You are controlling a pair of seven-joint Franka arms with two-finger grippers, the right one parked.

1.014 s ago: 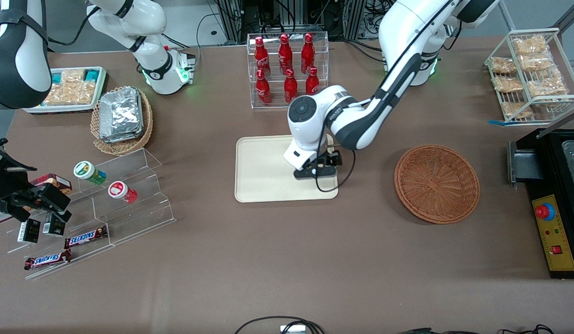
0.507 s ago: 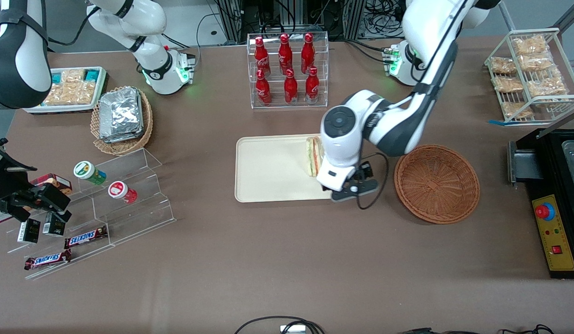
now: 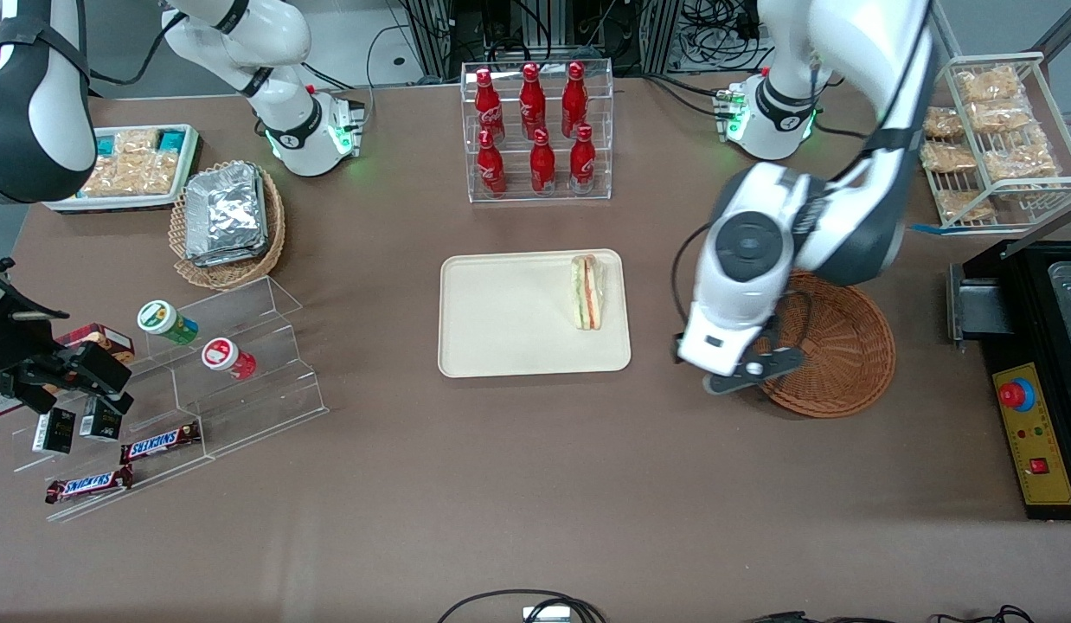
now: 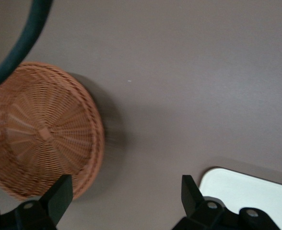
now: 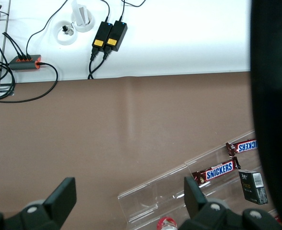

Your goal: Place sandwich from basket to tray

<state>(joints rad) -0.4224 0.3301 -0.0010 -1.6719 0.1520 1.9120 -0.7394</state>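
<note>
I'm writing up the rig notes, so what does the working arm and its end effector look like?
The left arm has glossy white shells with dark grey joint sections, a round dark grey cap on the wrist, and a green light at its base. A black cable loops beside the wrist. Its end effector is black, with two wedge-shaped fingers.

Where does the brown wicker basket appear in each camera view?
Front view: basket toward the working arm's end, beside the tray; the open end effector hangs above its rim.
Left wrist view: basket beside tray corner.
Right wrist view: not in it.
Shared landmark: the tray.
</note>
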